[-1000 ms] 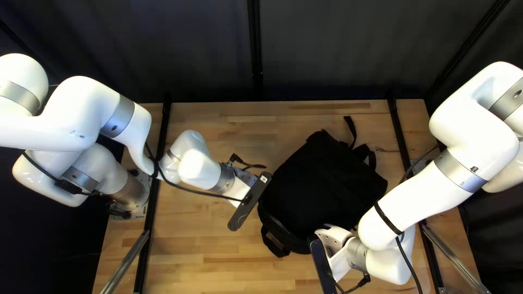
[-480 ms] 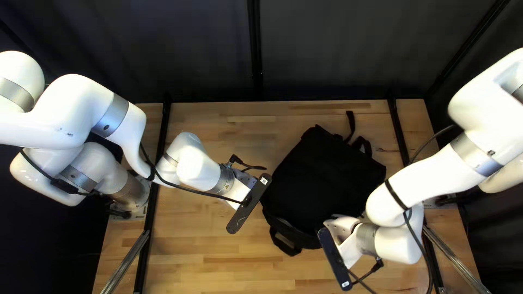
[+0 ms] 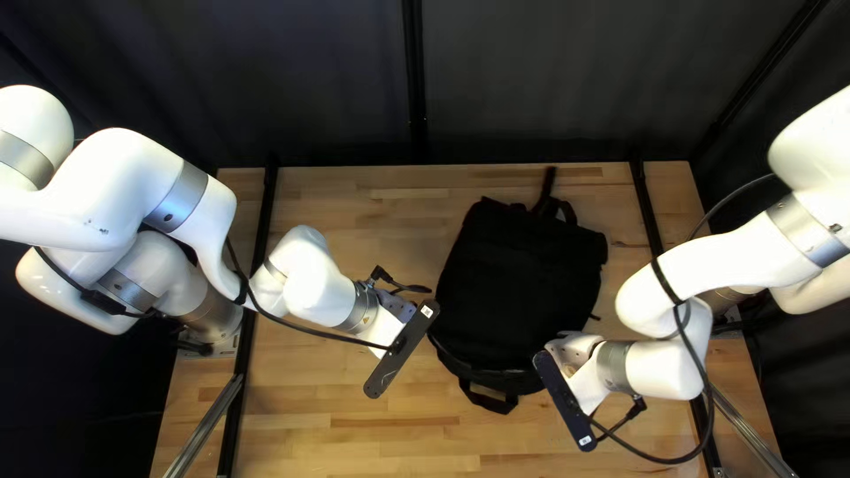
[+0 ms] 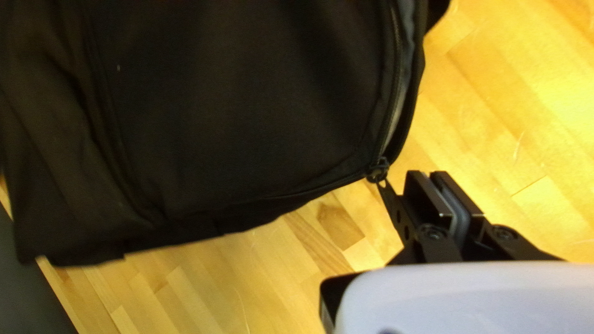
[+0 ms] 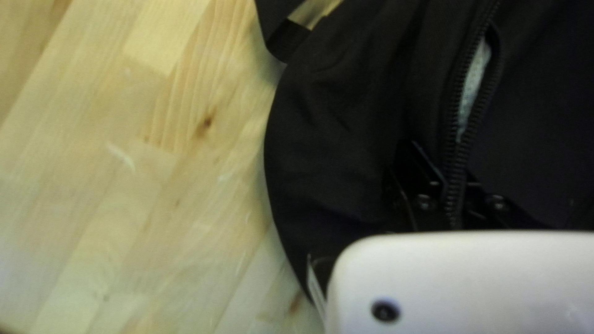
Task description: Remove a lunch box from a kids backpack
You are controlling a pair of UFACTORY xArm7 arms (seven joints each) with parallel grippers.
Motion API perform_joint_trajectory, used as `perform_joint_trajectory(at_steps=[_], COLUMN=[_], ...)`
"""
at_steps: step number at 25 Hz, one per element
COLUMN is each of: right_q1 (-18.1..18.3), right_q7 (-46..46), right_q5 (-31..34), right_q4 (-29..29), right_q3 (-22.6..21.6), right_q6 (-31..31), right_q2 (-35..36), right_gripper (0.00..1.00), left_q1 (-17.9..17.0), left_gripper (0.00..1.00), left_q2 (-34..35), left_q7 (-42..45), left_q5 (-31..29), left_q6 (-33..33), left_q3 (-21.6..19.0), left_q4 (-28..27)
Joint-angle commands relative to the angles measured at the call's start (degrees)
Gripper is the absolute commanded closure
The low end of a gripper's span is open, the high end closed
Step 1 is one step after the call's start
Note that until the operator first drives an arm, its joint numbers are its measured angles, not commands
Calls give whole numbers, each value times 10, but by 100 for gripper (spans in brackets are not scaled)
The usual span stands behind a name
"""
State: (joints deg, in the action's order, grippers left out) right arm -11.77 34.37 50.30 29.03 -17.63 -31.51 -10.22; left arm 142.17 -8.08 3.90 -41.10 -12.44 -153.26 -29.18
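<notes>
Right gripper (image 3: 577, 350): closed on the near right part of the black backpack (image 3: 518, 274), zipper (image 5: 455, 164) running between the fingers. Past them, zipper teeth parted around pale material (image 5: 473, 83); could not tell what it was. Left gripper (image 3: 387, 329): fingers drawn together, nothing seen in their grip, just beside a zipper slider (image 4: 377, 170) at the bag's corner. Backpack lay flat on the wooden table (image 3: 336, 403), between the arms, loop handle (image 3: 489, 403) toward the near edge. Lunch box position: could not tell.
</notes>
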Motion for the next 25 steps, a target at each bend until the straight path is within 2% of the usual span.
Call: perform_joint_trajectory(at_steps=[1, 3, 12, 18, 25], right_q1=[-9, -13, -22, -29, -40], right_q7=[-47, -53, -22, 46, 126], right_q5=[-52, -74, -126, -100, -35], right_q4=[-33, -29, 115, 184, 268], right_q3=[22, 23, 2, -3, 11], right_q6=[-9, -25, -128, -158, -175], right_q2=[-41, -44, 59, 124, 207], right_gripper=[0, 0, 0, 0, 0], left_q1=[-12, -14, -14, -12, -12], left_gripper=[100, 100, 100, 100, 100], left_q2=[20, 31, 42, 47, 55], left_q7=[-21, -26, -37, -12, 19], left_q5=[23, 27, 31, 7, -22], left_q6=[5, 10, 27, 25, 22], left_q3=[1, 0, 4, -2, -8], left_q4=[-19, -25, -29, -34, -42])
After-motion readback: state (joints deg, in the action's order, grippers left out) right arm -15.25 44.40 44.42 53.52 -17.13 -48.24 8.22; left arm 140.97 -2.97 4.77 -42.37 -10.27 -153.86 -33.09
